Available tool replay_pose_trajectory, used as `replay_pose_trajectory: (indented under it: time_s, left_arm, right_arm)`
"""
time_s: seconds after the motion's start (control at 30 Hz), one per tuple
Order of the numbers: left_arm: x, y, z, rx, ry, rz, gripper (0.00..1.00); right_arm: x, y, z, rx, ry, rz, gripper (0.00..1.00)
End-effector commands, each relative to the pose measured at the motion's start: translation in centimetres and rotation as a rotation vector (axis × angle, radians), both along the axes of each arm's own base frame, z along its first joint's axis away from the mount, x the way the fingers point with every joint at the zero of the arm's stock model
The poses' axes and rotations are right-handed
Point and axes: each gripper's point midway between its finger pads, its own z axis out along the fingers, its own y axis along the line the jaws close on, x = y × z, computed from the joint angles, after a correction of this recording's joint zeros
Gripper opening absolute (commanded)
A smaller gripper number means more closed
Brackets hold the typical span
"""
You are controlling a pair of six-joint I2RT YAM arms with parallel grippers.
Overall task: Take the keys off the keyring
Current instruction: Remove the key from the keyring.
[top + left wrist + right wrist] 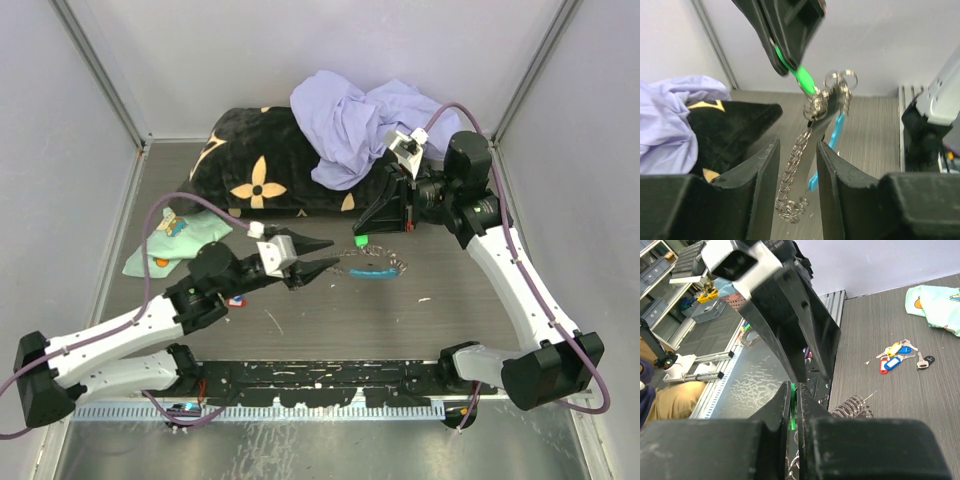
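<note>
The keyring's silver chain [385, 263] with its light-blue crescent [372, 272] hangs above mid-table. My right gripper [362, 234] is shut on a key's green tag [791, 407], which is still joined to the rings [836, 86] and holds up the chain [795, 160]. The green tag [802, 76] and light-blue crescent [834, 134] show in the left wrist view. My left gripper [332, 255] is open just left of the chain, its jaws either side of the hanging chain without touching it. Loose keys with yellow, blue and red tags [894, 357] lie on the table.
A mint-green cloth [175, 240] lies at the left, with loose keys [236, 300] near it under my left arm. A black flower-patterned blanket [265, 170] and a lavender cloth [360, 115] fill the back. Grey walls enclose the table on three sides.
</note>
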Motion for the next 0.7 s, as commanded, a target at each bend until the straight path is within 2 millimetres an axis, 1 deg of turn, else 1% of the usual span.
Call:
replay_pose_trajectory:
  time_s: [0.0, 0.1, 0.2, 0.3, 0.53, 0.67]
  left_arm:
    - [0.0, -1.6, 1.0, 0.032, -0.117, -0.079, 0.35]
    - [0.5, -2.7, 1.0, -0.003, -0.095, -0.086, 0.34]
    - [0.8, -3.1, 1.2, -0.058, -0.067, -0.082, 0.34]
    - [0.6, -3.0, 1.8, -0.117, -0.039, -0.093, 0.33]
    - [0.3, -2.6, 1.8, -0.150, 0.005, -0.098, 0.31]
    - [0.4, -2.8, 1.5, -0.144, 0.016, -0.100, 0.30]
  right_arm:
    - [-1.1, -0.3, 1.5, 0.026, -0.085, 0.063, 0.01]
    - [-1.0, -0.3, 1.4, 0.026, -0.085, 0.065, 0.01]
    - [-0.9, -0.3, 1.3, 0.025, -0.081, 0.066, 0.01]
    - [-0.9, -0.3, 1.2, 0.024, -0.075, 0.066, 0.01]
    - [-0.8, -0.3, 1.2, 0.024, -0.075, 0.065, 0.01]
    - [-0.9, -0.3, 1.2, 0.024, -0.074, 0.064, 0.01]
